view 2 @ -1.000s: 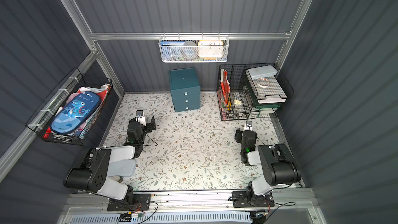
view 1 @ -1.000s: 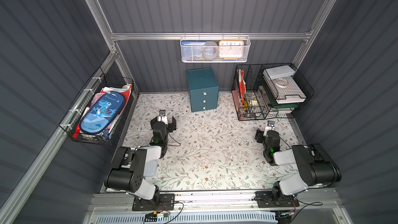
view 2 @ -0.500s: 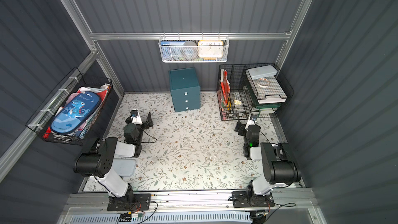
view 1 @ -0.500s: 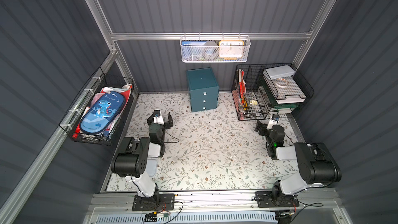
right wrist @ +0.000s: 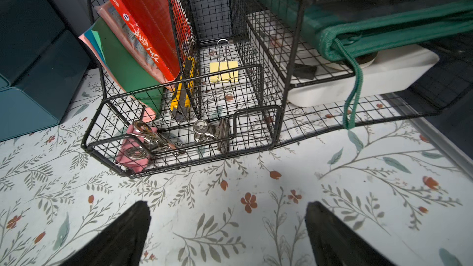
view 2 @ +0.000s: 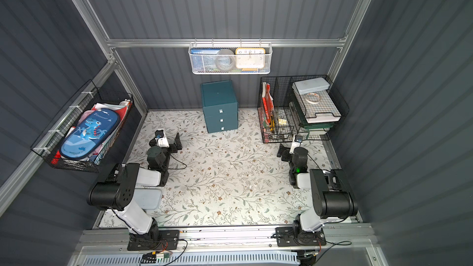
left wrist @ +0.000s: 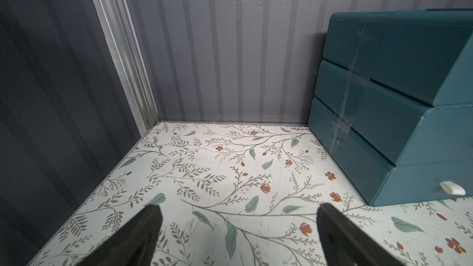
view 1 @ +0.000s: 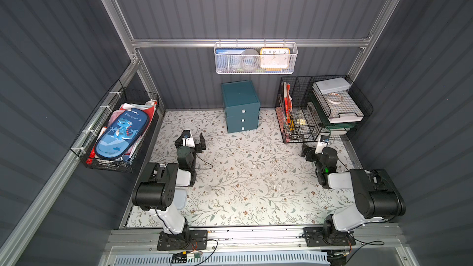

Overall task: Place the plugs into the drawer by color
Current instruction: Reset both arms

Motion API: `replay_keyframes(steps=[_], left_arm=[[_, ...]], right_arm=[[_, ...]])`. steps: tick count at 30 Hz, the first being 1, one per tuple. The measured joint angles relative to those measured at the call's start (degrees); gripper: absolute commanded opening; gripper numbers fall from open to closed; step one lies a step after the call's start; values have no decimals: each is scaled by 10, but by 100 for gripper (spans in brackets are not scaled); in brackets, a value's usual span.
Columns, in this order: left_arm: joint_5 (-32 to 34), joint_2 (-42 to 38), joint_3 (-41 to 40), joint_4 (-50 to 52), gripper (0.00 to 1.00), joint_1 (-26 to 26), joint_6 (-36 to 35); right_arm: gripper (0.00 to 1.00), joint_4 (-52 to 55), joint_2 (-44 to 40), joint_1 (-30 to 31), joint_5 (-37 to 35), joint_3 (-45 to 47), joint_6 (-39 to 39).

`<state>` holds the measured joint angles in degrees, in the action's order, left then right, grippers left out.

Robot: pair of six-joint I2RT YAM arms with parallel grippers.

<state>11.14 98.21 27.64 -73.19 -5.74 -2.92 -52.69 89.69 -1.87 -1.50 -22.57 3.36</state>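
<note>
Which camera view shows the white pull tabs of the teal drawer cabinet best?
Both top views: all three pull tabs on the teal drawer cabinet are visible. The left wrist view shows only the lowest tab; the right wrist view shows only the cabinet's side, no tabs.

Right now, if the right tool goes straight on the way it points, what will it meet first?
The open right tool would probably meet the low front edge of the black wire rack first; metal clips lie behind it.
</note>
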Motion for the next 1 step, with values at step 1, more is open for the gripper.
replay_keyframes(steps=[1], left_arm=[[0,0,0,0,99,0,0]], right_arm=[[99,0,0,0,0,0,0]])
